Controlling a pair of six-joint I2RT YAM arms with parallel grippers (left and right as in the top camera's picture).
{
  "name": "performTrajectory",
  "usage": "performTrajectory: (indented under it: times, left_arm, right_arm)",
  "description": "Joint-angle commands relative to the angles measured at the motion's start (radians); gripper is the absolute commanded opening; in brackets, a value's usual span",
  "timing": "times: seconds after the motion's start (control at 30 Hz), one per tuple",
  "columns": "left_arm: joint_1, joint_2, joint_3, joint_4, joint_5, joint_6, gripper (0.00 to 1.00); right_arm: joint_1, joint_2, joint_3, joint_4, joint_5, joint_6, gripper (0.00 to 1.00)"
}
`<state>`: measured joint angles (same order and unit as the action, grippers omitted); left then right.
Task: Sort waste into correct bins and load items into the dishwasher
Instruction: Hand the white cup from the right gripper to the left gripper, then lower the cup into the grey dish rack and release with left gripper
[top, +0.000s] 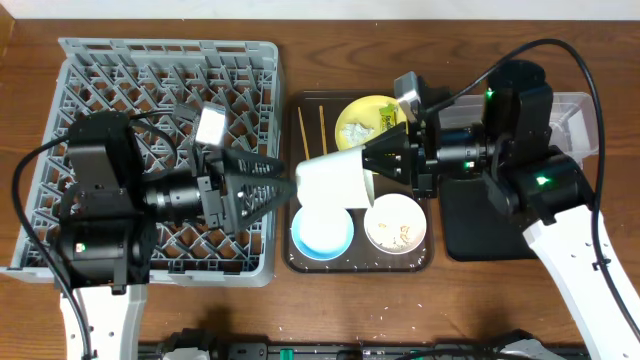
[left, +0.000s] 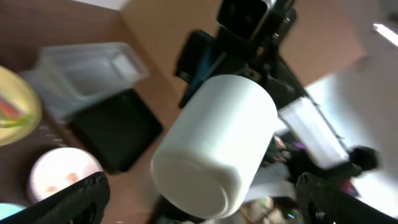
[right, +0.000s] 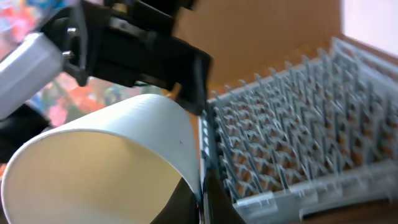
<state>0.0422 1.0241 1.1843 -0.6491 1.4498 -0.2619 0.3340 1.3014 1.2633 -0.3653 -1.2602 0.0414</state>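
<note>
Lying sideways in mid-air above the dark-brown serving tray (top: 360, 264), the white cup (top: 332, 180) pointed its base at the spread, unladen left pincer (top: 285, 187) and its mouth at the right pincer (top: 372, 165) — clenched on the rim — leaving the left arm nearer the grey dish rack (top: 100, 70).
</note>
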Motion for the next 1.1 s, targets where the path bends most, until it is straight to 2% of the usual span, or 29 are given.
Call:
performTrajectory:
  times: [0.0,0.13,0.23,0.47,0.63,0.67,0.7,0.73,0.77,0.8,0.9,1.0,1.07]
  left_arm:
    - [-0.005,-0.005,0.018,0.000,0.122,-0.006,0.96]
    - [-0.035,-0.006,0.018,0.000,0.121,-0.006,0.96]
    - [-0.068,-0.005,0.018,0.005,0.115,-0.005,0.95]
    - [-0.128,-0.006,0.018,0.004,0.109,-0.005,0.73]
    - [-0.129,-0.006,0.018,0.004,0.047,-0.006,0.63]
    - [-0.129,-0.006,0.018,0.004,0.024,-0.007,0.63]
    - [-0.129,-0.006,0.018,0.004,-0.005,-0.007,0.62]
    - [-0.127,-0.006,0.018,0.004,-0.039,-0.010,0.59]
    - [-0.126,-0.006,0.018,0.004,-0.077,-0.015,0.58]
    - [-0.124,-0.007,0.018,0.003,-0.121,-0.022,0.57]
    - [-0.103,-0.007,0.018,-0.018,-0.243,-0.033,0.56]
    - [-0.056,-0.008,0.018,-0.110,-0.403,-0.041,0.56]
    - [-0.007,-0.011,0.019,-0.211,-0.568,-0.041,0.56]
  right_arm:
    - [0.041,0.001,0.012,0.049,-0.074,0.021,0.01]
    - [0.083,0.001,0.012,0.077,0.079,0.062,0.01]
    - [0.121,0.005,0.012,0.111,0.103,0.067,0.01]
    - [0.185,0.010,0.012,0.183,0.240,0.104,0.01]
    - [0.186,0.010,0.012,0.158,0.239,0.105,0.01]
    - [0.186,0.010,0.012,0.151,0.240,0.105,0.05]
    - [0.186,0.010,0.012,0.145,0.244,0.104,0.18]
    - [0.186,0.010,0.012,0.138,0.259,0.104,0.40]
    - [0.185,0.010,0.012,0.128,0.286,0.104,0.58]
    - [0.182,0.010,0.012,0.111,0.327,0.104,0.68]
    - [0.171,-0.002,0.012,0.020,0.525,0.104,0.80]
    - [0.163,-0.023,0.012,-0.077,0.723,0.104,0.84]
    - [0.163,-0.039,0.012,-0.128,0.805,0.104,0.86]
